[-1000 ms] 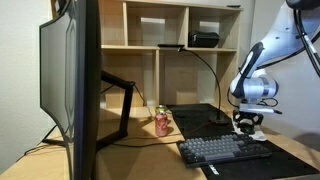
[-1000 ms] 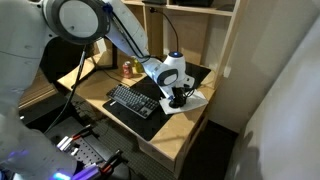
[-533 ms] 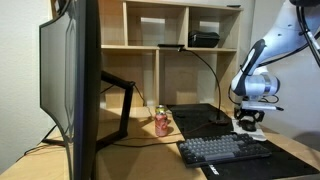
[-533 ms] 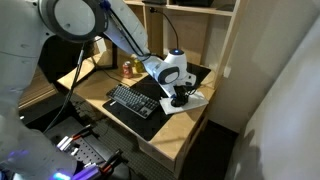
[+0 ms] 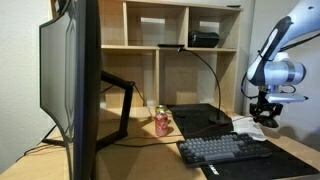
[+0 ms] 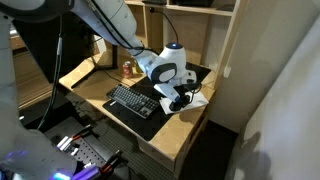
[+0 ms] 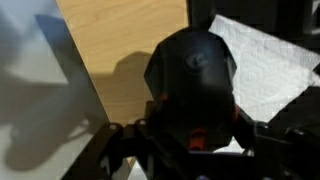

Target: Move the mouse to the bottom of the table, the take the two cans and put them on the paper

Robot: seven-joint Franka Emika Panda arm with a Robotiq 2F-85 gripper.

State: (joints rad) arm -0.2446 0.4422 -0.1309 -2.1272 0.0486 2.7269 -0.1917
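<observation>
Gripper (image 7: pixel 192 118) clamped on mouse (image 7: pixel 190 65), held clear of table (image 7: pixel 120 50), over the corner bearing the paper (image 7: pixel 268 72). Mouse step looks under way. Next: carry to bottom edge, lower, release. Cans (image 5: pixel 161 123) sit near back edge.

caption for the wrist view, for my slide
Robotiq gripper holding a small dark rounded computer mouse over the light-wood table, with the rumpled white paper just beside it.
</observation>
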